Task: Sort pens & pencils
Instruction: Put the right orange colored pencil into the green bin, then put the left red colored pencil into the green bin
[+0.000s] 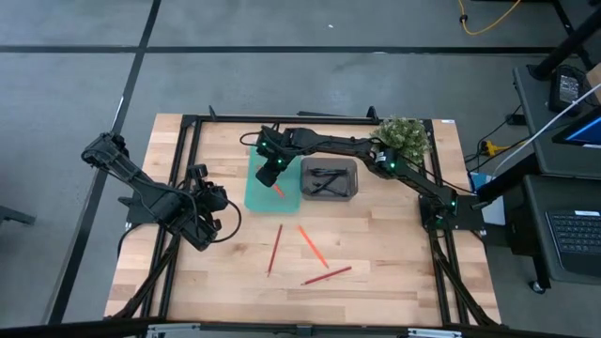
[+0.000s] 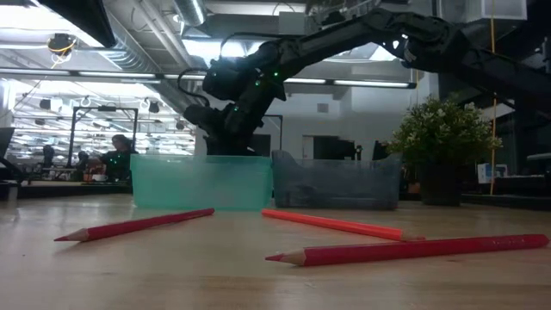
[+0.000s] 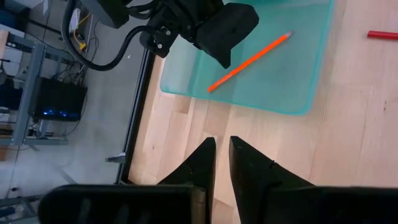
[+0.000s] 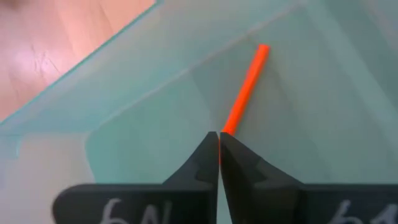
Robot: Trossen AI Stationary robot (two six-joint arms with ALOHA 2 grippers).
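Observation:
My right gripper (image 1: 274,175) reaches down into the teal tray (image 1: 258,192) and is shut just above an orange pencil (image 4: 245,87). The same pencil (image 3: 249,62) shows in the left wrist view, inside the tray. Beside the teal tray stands the grey tray (image 1: 349,169), which holds dark pens (image 1: 326,180). Three red and orange pencils (image 1: 274,249) (image 1: 313,244) (image 1: 327,275) lie flat on the wooden table nearer the front. My left gripper (image 3: 222,149) waits slightly open above the table's left part, with nothing between its fingers. My right gripper holds nothing between its two fingertips, and the orange pencil lies loose in the tray. The fingers slant down into the teal tray from the table's right. The pencil runs on ahead of the fingers to its far end (image 4: 263,48), low in the tray.
A potted plant (image 1: 404,139) stands at the table's far right corner, behind the right arm. A black frame (image 1: 188,150) runs around the table. In the low view the three loose pencils (image 2: 133,226) (image 2: 331,224) (image 2: 413,250) lie before the trays. People sit far off in the room.

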